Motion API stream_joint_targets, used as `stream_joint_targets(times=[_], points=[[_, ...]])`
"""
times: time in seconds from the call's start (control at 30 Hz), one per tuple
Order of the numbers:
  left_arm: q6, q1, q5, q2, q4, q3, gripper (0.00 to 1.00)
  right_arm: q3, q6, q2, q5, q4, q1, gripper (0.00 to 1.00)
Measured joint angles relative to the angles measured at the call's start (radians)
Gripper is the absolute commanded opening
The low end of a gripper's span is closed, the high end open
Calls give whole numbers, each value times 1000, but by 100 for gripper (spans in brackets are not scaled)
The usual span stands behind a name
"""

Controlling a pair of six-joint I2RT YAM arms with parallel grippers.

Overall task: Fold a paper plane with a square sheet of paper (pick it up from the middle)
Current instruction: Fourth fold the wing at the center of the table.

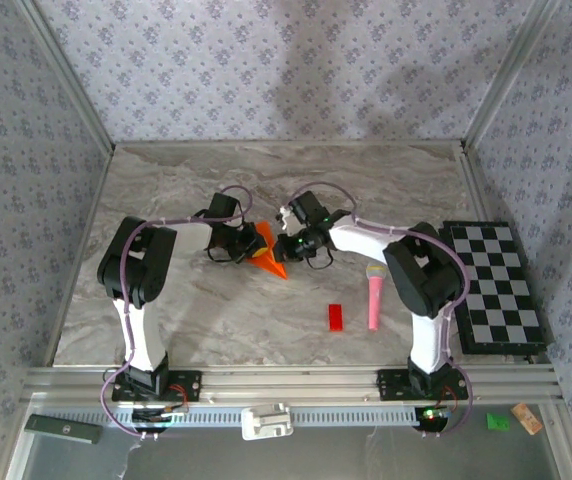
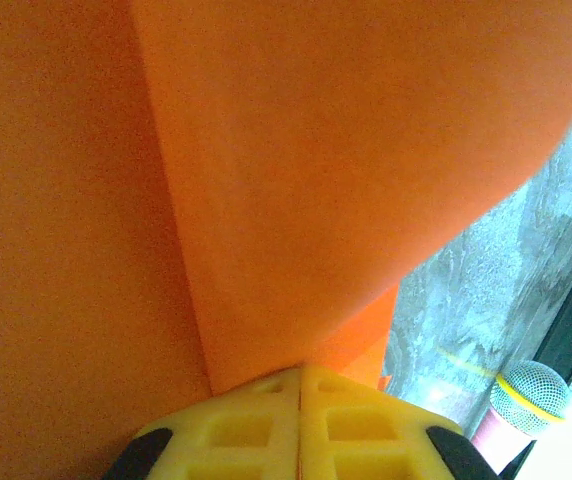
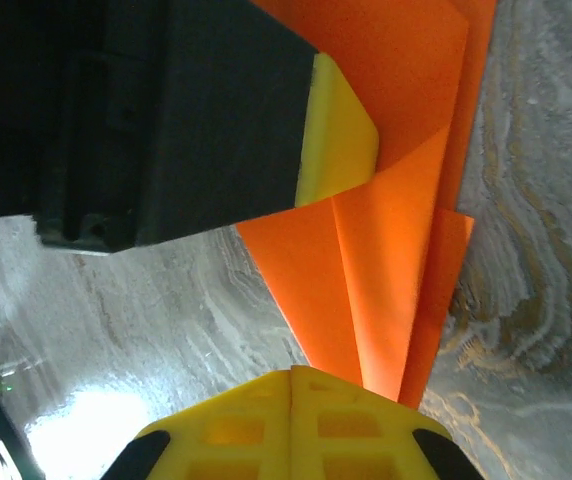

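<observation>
Left gripper [image 1: 246,243] and right gripper [image 1: 294,244] are both clenched on the paper plane [image 1: 269,256] at the middle of the table [image 1: 166,190], left claw at its 9 o'clock, right at 3, nose toward 5. Paper is thin, light and floppy, and it creases or tears easily. Best pinched on the stiffer layered centre fold, probably where the right claw grips now, though the close view is unclear.

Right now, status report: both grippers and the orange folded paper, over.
Left gripper shut on the bright orange folded paper. Right gripper shut on it too. Small red rectangular block, pink toy microphone lie apart, right of it.
</observation>
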Motion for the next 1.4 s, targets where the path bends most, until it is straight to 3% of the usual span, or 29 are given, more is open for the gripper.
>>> stream_joint_targets(times=[0.6, 0.93, 1.4], points=[[36, -3, 8, -40, -8, 8, 16, 10, -7, 82, 24, -32, -1, 2], [136, -50, 31, -113, -6, -26, 7, 24, -7, 90, 11, -55, -9, 2], [147, -69, 35, -31, -19, -22, 7, 32, -7, 97, 7, -67, -11, 2]])
